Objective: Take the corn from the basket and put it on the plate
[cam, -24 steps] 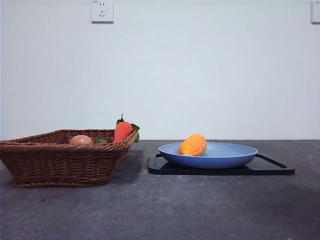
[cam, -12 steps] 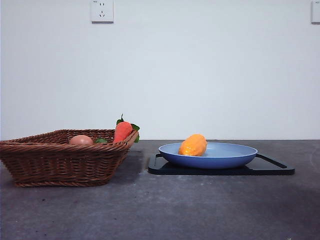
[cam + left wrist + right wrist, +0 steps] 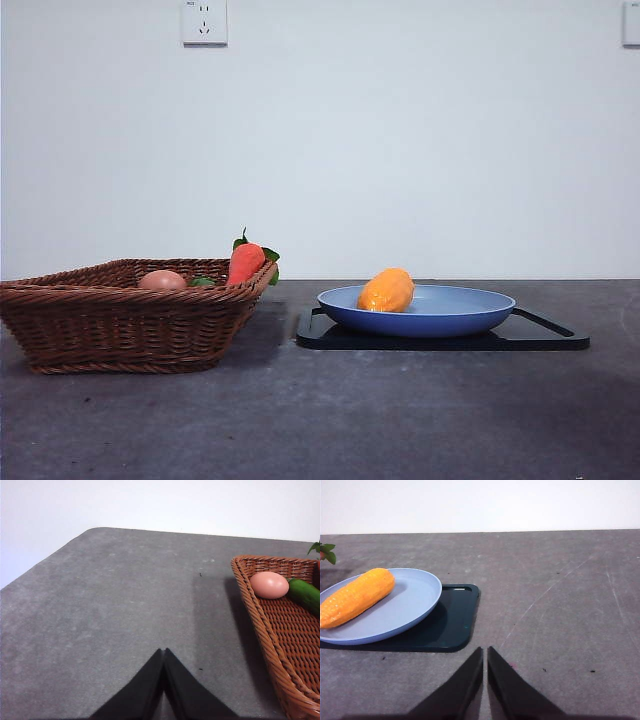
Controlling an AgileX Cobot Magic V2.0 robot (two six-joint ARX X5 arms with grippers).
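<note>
The corn [image 3: 386, 290] lies on its side in the blue plate [image 3: 470, 312], toward the side nearest the wicker basket [image 3: 120, 325], so by the look of it the task is done. The plate sits on a flat black tray [image 3: 545, 338], well apart from the basket. In the basket remain a red-orange carrot [image 3: 245, 262] with green leaves, a brownish-pink egg [image 3: 269, 585] and a green cucumber [image 3: 305, 594].

Both arms wait away from the things. The left end effector [image 3: 164, 652] hangs over bare desk beside the basket with its jaws pressed together, holding nothing. The right end effector [image 3: 485, 651] hangs near the tray's corner, its jaws all but together and empty.

Little can go wrong from here, in my judgement. The cob is rounded and rests near the plate's rim, so a knock to the plate or tray could roll it over the edge (the rim is low). The right arm is the nearer one, and a careless sweep across the tray would be the likeliest cause.

The desk [image 3: 320, 420] is dark grey with a faintly mottled, matt surface and a few pale scratches. Behind it stands a plain white wall with a socket [image 3: 204, 22] high up
</note>
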